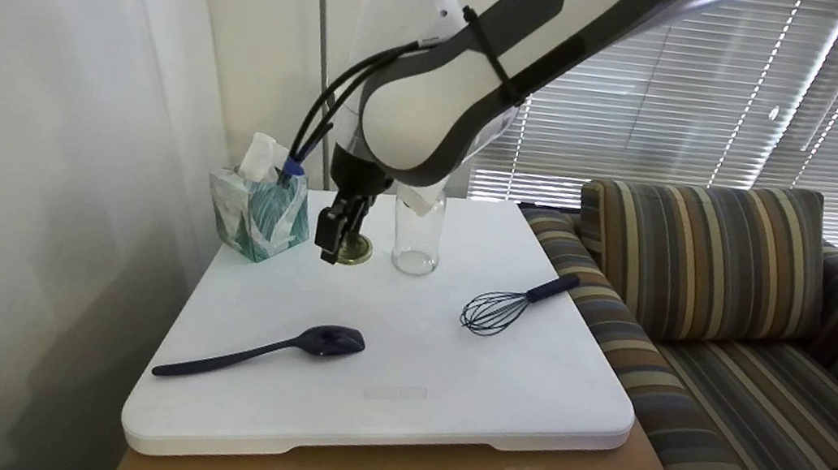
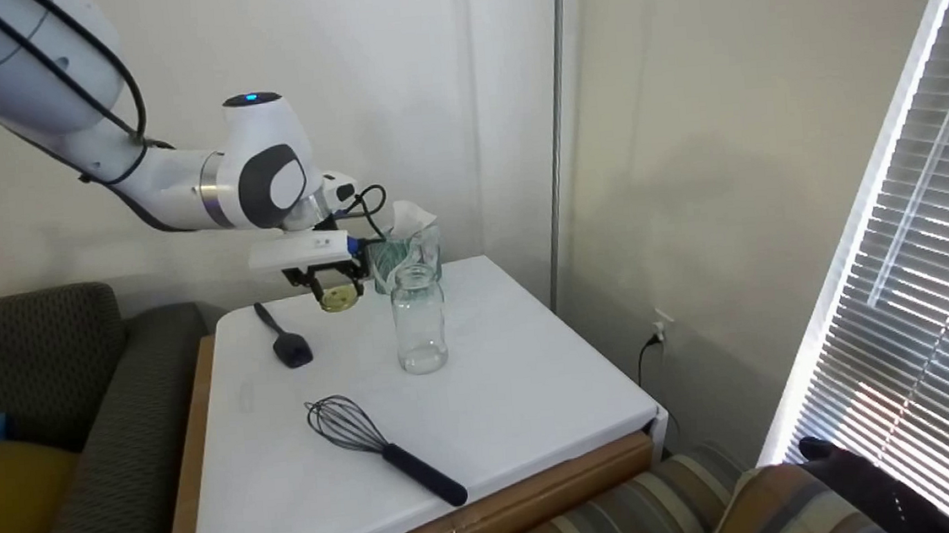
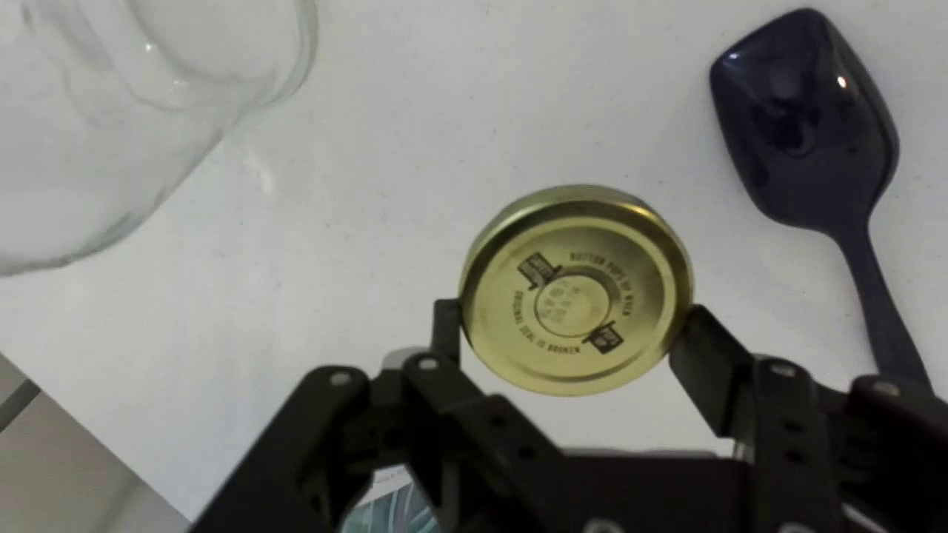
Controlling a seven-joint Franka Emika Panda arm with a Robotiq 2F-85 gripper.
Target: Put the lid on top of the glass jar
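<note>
The glass jar (image 1: pixel 417 239) stands upright on the white table. It also shows in an exterior view (image 2: pixel 420 330) and at the upper left of the wrist view (image 3: pixel 111 178), partly cut off. Its mouth is uncovered. The gold lid (image 3: pixel 578 296) sits between the two fingertips of my gripper (image 3: pixel 571 308), which touch its rim on opposite sides. Its printed face shows in the wrist view. In both exterior views the lid (image 2: pixel 339 299) (image 1: pixel 356 250) is beside the jar and apart from it, held above the table. The arm hides part of the jar's top in an exterior view.
A teal tissue box (image 1: pixel 259 214) stands at the table's back corner near the jar. A dark spoon (image 1: pixel 326 340) and a black whisk (image 2: pixel 382 443) lie on the white table (image 2: pixel 517 382). Walls and striped or dark sofas (image 1: pixel 709 268) border the table.
</note>
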